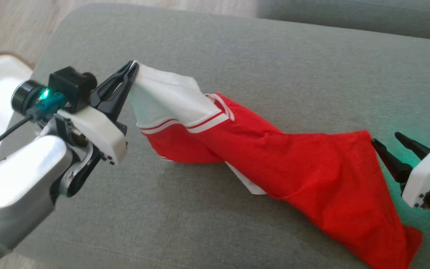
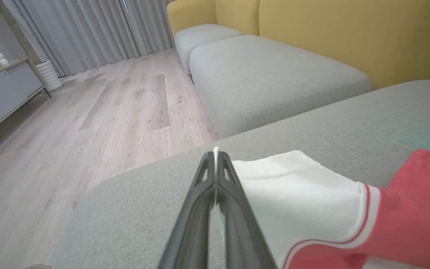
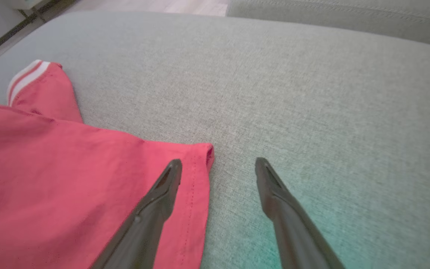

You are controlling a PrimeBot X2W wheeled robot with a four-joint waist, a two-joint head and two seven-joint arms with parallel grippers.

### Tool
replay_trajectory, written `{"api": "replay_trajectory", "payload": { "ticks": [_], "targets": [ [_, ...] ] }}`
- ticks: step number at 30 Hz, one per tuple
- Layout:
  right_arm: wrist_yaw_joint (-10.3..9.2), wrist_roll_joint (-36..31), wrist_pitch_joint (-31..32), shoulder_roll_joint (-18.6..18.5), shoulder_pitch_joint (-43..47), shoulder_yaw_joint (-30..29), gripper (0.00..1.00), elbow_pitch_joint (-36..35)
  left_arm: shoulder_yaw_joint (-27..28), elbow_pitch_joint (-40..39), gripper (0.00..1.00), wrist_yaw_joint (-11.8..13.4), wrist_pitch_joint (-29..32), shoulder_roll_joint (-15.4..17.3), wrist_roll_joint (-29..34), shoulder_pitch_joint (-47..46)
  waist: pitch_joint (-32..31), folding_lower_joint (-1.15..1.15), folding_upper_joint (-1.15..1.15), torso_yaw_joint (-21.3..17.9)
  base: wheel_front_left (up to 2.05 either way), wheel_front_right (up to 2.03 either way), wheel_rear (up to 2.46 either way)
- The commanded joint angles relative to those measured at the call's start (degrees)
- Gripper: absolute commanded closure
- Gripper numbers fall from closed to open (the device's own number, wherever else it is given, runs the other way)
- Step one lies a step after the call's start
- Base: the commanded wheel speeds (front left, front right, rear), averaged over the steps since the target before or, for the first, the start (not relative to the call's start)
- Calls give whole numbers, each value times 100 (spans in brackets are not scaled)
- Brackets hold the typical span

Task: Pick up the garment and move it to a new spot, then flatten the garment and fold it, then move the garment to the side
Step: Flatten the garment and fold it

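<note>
Garment (image 1: pixel 312 168): red fabric top with a white panel and red-striped white trim. It lies twisted in a long band across the grey woven sofa cushion (image 1: pixel 237 45), white end towards your left and red hem towards your right.
Left tool (image 1: pixel 134 70): jaws pinched together on the white edge, holding that end raised off the cushion.
Right tool (image 1: pixel 386 139): jaws spread wide and holding nothing. In the right wrist view, one finger sits over the red hem corner and the other over bare cushion.
Step in hand: judged to be the flattening. The cloth is stretched lengthwise but still rolled on itself, and no fold has been made.
Next move: bring the right tool down and close it on the hem corner, then draw both ends apart to open the twist.
Caution: thin cloth on a soft cushion. Take the hem only, not the upholstery.
</note>
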Motion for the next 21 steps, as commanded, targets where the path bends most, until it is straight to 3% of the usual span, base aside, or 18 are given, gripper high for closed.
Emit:
{"api": "replay_trajectory", "payload": {
  "ticks": [1, 16, 19, 21],
  "targets": [
    [37, -71, 13, -131, -152, 48, 0, 57, 314, -46, 100, -3, -53, 154, 75, -379, 137, -1, 0, 162, 0, 0, 0],
    [37, 65, 143, -88, -720, 899, 2, 810, 254, 195, 100, -100, -142, -58, 101, -457, 198, -1, 0, 323, 0, 0, 0],
    [37, 106, 53, -128, -770, 1041, 36, 852, 252, 228, 100, -116, -170, -82, 91, -454, 204, -1, 0, 328, 0, 0, 0],
    [37, 123, -30, -139, -826, 1129, 48, 897, 249, 250, 100, -126, -186, -96, 90, -457, 216, -1, 0, 335, 0, 0, 0]
  ]
}}
